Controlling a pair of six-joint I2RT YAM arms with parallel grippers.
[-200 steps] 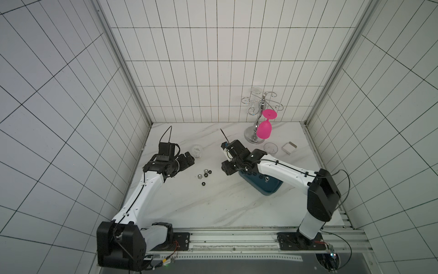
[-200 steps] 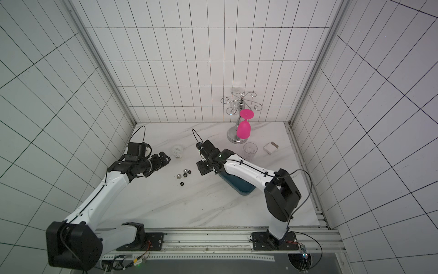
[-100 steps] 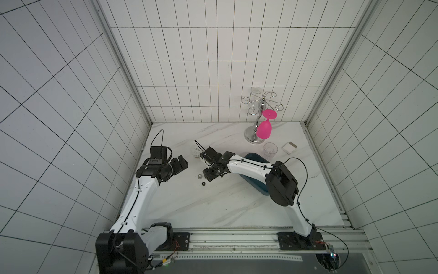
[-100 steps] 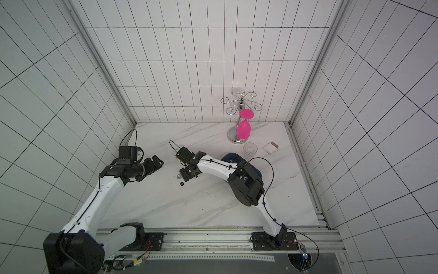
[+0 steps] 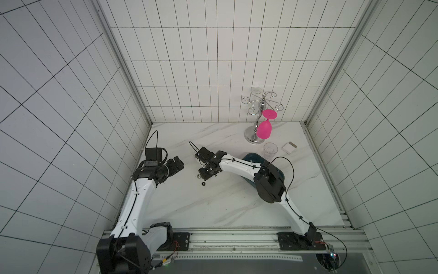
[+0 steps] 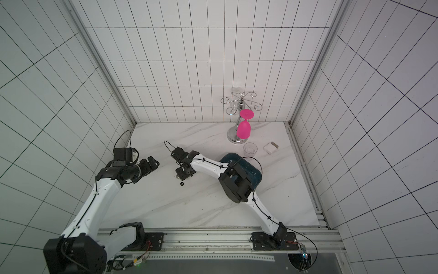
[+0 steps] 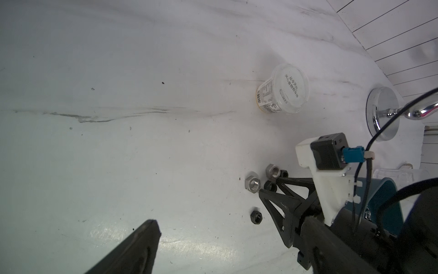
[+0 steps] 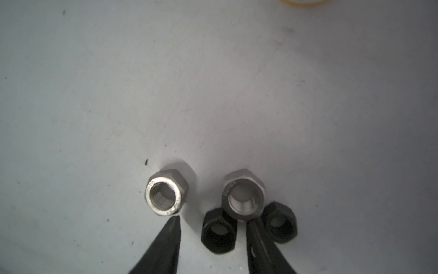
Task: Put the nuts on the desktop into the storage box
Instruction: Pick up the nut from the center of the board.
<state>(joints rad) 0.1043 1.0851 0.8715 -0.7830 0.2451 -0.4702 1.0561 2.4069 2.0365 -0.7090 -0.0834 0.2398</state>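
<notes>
Several nuts lie in a cluster on the white desktop (image 5: 213,208): two silver nuts (image 8: 163,194) (image 8: 244,194) and two black nuts (image 8: 218,233) (image 8: 280,223). A lone black nut (image 5: 203,183) (image 7: 256,215) lies apart, nearer the front. My right gripper (image 8: 213,223) (image 5: 204,173) is down on the desktop, open, its jaws either side of one black nut with a gap on one side. The teal storage box (image 5: 251,157) (image 6: 256,180) lies partly under the right arm. My left gripper (image 5: 177,163) hovers open and empty to the left of the cluster; both fingers show.
A clear cup (image 5: 270,150) and a small white box (image 5: 289,148) stand behind the storage box. A chrome rack (image 5: 253,137) holds a pink glass (image 5: 264,129) at the back right. A small clear lidded pot (image 7: 283,92) stands just behind the nuts. Tiled walls close three sides.
My right arm swung left from beside the storage box to the nut cluster and came down, its jaws narrowing round a black nut. My left arm drew back a little to the left.
</notes>
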